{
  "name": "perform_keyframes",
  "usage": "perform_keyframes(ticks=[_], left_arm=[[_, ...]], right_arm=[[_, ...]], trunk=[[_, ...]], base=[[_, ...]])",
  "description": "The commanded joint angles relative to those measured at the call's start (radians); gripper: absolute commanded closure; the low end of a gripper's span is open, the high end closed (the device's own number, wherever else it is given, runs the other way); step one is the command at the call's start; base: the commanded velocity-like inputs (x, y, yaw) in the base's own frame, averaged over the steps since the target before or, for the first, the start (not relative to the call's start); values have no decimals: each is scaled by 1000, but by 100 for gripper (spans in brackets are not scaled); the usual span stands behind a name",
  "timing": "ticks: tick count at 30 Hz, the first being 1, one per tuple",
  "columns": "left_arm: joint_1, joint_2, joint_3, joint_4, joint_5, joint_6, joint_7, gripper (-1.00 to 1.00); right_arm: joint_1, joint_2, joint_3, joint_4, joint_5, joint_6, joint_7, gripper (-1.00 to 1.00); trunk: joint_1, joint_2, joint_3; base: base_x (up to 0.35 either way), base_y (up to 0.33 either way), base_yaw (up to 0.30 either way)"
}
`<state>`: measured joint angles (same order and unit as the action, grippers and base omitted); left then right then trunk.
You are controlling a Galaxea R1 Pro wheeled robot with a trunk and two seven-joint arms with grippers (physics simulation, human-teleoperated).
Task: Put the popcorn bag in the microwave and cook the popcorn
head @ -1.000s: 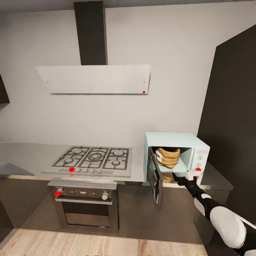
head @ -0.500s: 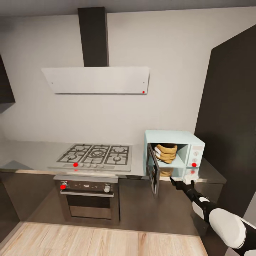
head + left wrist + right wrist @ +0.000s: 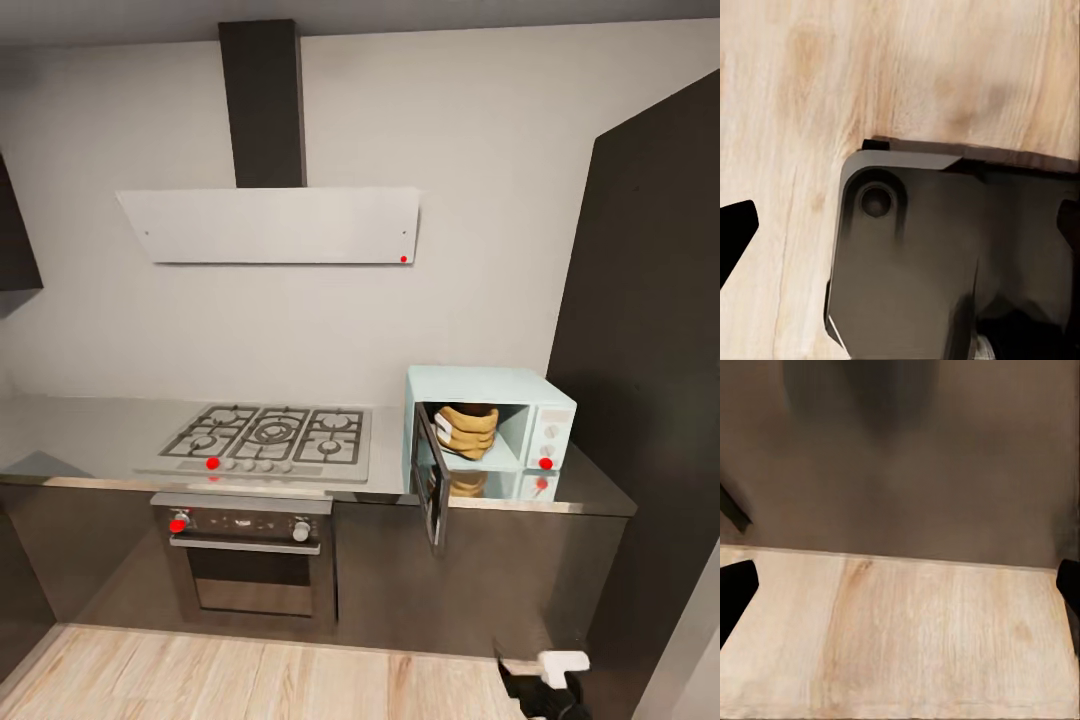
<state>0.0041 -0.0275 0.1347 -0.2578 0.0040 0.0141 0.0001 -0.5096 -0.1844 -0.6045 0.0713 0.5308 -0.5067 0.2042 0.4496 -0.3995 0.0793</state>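
The pale mint-blue microwave stands on the grey countertop at the right end, its dark glass door swung wide open toward me. The tan popcorn bag sits inside the cavity, with no gripper touching it. My right gripper hangs low at the bottom right of the head view, far below the microwave. In the right wrist view this gripper is open over the wood floor, facing the dark cabinet front. My left gripper is open too, above my own base and the floor.
A gas hob lies left of the microwave, with a black-and-steel oven below it and a slanted white hood above. A tall dark cabinet rises at the right. Light wood floor runs along the cabinets.
My right arm has drawn back from the microwave's front and dropped to the bottom of the head view. The bag stays inside. The camera backed away earlier, then held still.
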Motion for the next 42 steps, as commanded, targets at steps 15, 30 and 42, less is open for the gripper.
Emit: perform_keyframes(ticks=[15, 30, 42], left_arm=[[1, -22, 5, -621, -1, 17, 3, -100], [-129, -72, -14, -846, -4, 111, 0, -100], [-238, -95, -37, -930, -6, 133, 0, -100]], right_arm=[[197, 24, -4, 4, 5, 376, -77, -100], [198, 37, -3, 4, 5, 399, -81, -100], [198, 40, -3, 4, 5, 399, -82, -100]], trunk=[[0, -1, 0], [0, -1, 0], [0, -1, 0]], base=[[0, 0, 0], [1, 0, 0], [243, 0, 0]])
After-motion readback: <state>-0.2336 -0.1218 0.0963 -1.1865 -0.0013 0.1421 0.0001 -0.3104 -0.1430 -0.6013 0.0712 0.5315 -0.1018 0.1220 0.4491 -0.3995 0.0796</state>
